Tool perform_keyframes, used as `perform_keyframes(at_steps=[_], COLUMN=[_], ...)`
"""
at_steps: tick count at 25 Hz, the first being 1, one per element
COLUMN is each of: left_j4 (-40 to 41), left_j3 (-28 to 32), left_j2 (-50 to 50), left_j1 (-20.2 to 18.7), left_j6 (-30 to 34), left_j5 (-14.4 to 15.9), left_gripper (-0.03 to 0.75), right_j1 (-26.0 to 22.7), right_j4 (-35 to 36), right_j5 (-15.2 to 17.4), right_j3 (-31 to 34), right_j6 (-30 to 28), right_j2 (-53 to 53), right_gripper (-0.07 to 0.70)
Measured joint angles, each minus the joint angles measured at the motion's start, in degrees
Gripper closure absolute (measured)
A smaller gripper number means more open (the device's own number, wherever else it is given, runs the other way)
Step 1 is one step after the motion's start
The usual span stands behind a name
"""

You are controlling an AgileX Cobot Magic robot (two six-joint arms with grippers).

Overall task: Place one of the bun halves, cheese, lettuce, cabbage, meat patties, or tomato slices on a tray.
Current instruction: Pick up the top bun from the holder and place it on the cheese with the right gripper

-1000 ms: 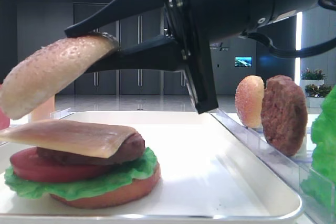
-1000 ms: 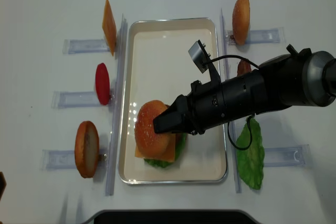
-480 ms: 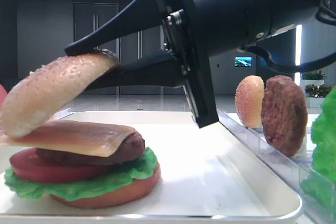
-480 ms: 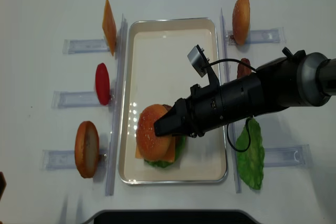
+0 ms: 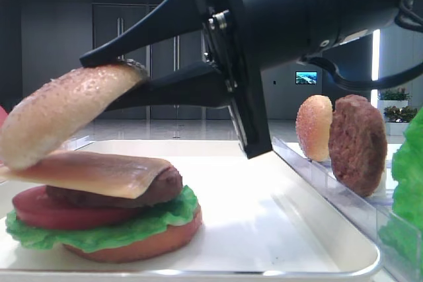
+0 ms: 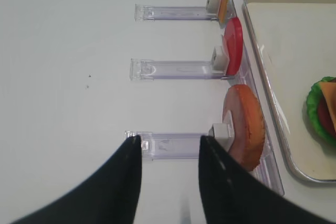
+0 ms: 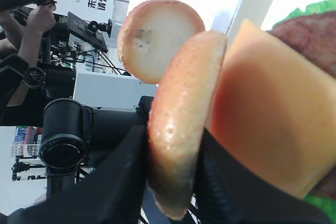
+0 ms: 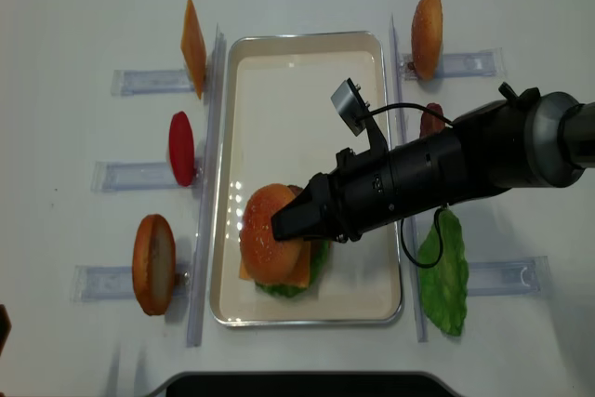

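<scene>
Low side view: we see the right gripper (image 5: 109, 77) clamped on the bun top (image 5: 63, 113), tilted, its lower end touching the cheese (image 5: 92, 173) on the stack.

Right wrist: the fingers (image 7: 123, 179) pinch the bun edge.

Left wrist: the left gripper (image 6: 168, 145) is parted, holding nothing.

Overhead: the stack sits at the tray's (image 8: 307, 72) 7 o'clock.

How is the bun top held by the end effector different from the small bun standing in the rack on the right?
The bun top is wider, tilted almost flat over the cheese, gripped by the right end effector. The small bun is narrower, stands upright on its edge in the rack, and nothing grips it. Both have a speckled, golden crust.
</scene>
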Motion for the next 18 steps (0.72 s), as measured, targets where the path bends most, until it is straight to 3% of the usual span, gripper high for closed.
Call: perform_keyframes(at_steps=[5,10,18], left_j4=[0.0,0.0,0.0], left_j3=[0.0,0.0,0.0], left_j2=[0.0,0.0,0.0], left_j1=[0.0,0.0,0.0], left_j6=[0.0,0.0,0.0], left_j5=[0.0,0.0,0.0], left_gripper=[0.433,0.433,0.433], right_j1=[0.0,0.0,0.0], right_j4=[0.0,0.1,-1.8], right_j5=[0.1,0.2,-4.2], right_j3=[-0.3,-1.3,-1.3], right_j6=[-0.1,-0.1,-0.2], right_j2=[0.0,0.0,0.0], right_gripper=[0.430,0.328,0.295])
